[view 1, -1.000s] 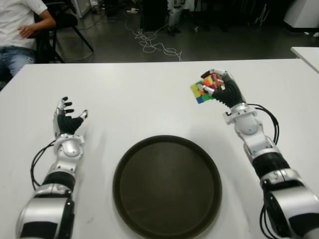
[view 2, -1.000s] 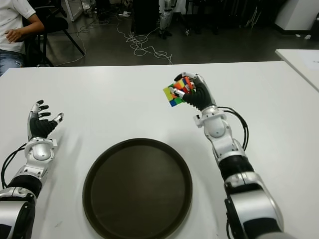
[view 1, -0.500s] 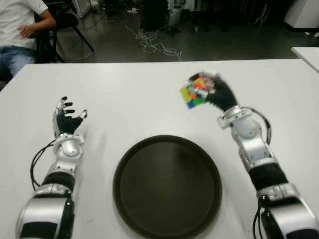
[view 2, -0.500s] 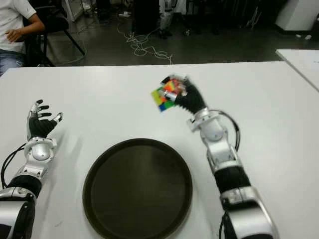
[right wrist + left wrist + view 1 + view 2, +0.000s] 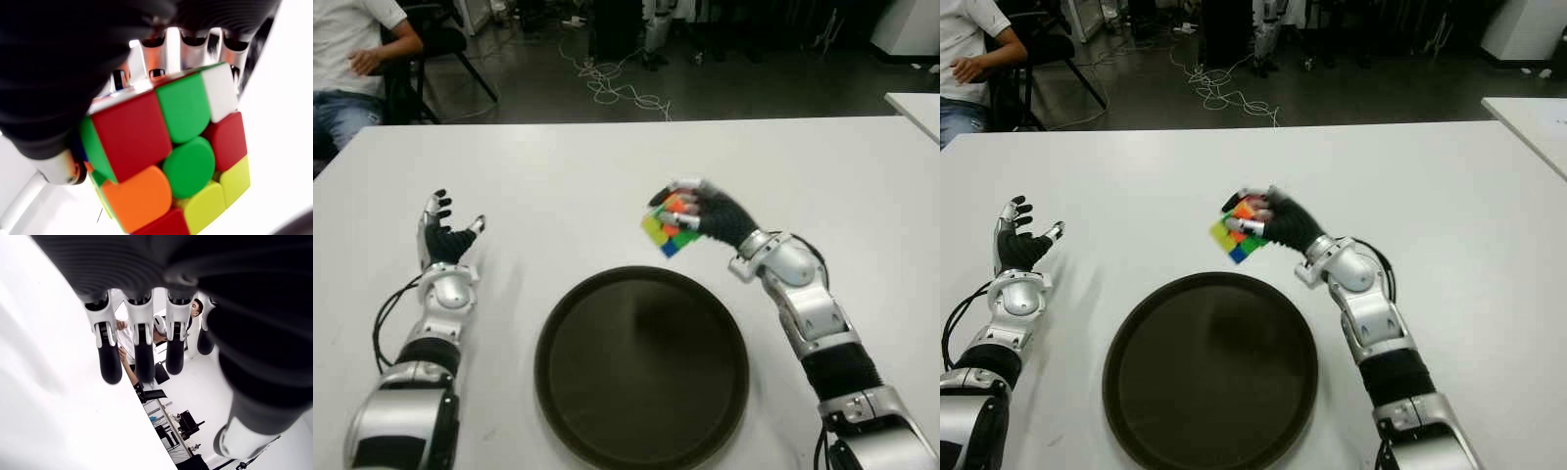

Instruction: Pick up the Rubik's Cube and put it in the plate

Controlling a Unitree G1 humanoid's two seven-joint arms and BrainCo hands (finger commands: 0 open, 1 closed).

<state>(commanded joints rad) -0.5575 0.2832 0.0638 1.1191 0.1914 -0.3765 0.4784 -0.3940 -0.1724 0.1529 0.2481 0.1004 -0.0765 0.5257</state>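
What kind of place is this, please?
Probably a robotics lab or workshop: a plain white table, loose cables on the dark floor, and a seated person behind. The right hand holds a Rubik's Cube.

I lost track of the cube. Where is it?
In the right hand, the cube is held above the table just past the plate's far rim.

no readable text, labels, or numbers
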